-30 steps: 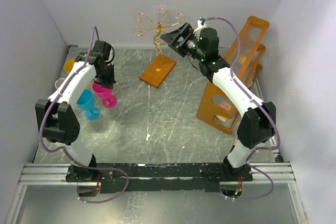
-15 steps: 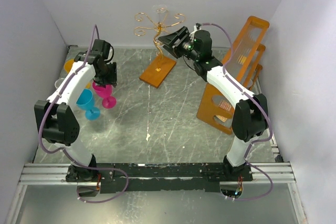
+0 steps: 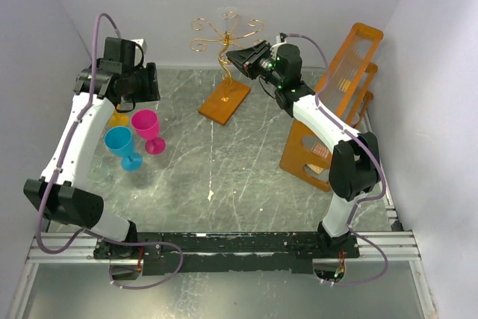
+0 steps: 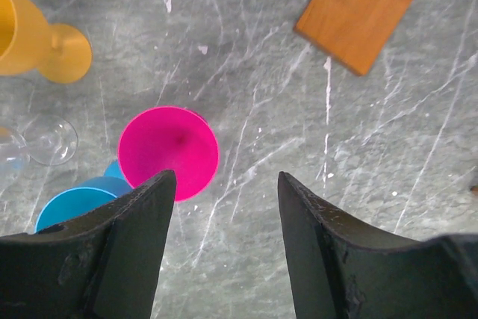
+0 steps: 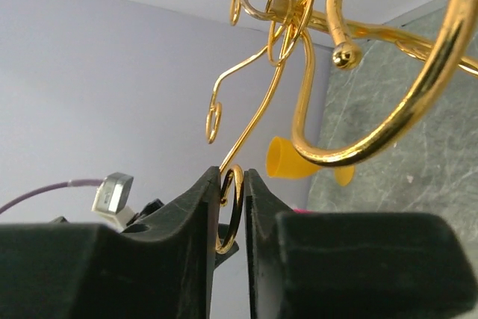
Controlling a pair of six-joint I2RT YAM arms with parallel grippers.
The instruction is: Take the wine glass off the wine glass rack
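The wine glass rack (image 3: 223, 37) is a gold wire stand with curly arms on a flat orange base (image 3: 224, 101) at the back middle. A clear wine glass (image 3: 228, 14) hangs faintly visible at its top. My right gripper (image 3: 240, 59) reaches the rack from the right, and in the right wrist view it (image 5: 233, 177) is shut on a gold ring curl (image 5: 230, 214) at the end of one arm. My left gripper (image 4: 225, 177) hangs open and empty above the table, over a pink glass (image 4: 168, 151). In the top view that gripper (image 3: 142, 86) is high at the back left.
A blue glass (image 3: 122, 145), a yellow glass (image 4: 33, 39) and a clear glass (image 4: 45, 140) stand near the pink one on the left. A big orange frame with clear panels (image 3: 340, 98) leans at the right. Walls close in on three sides.
My left gripper has opened, let go of the pink glass and risen toward the back left. My right gripper has moved in and closed on a curl of the rack.
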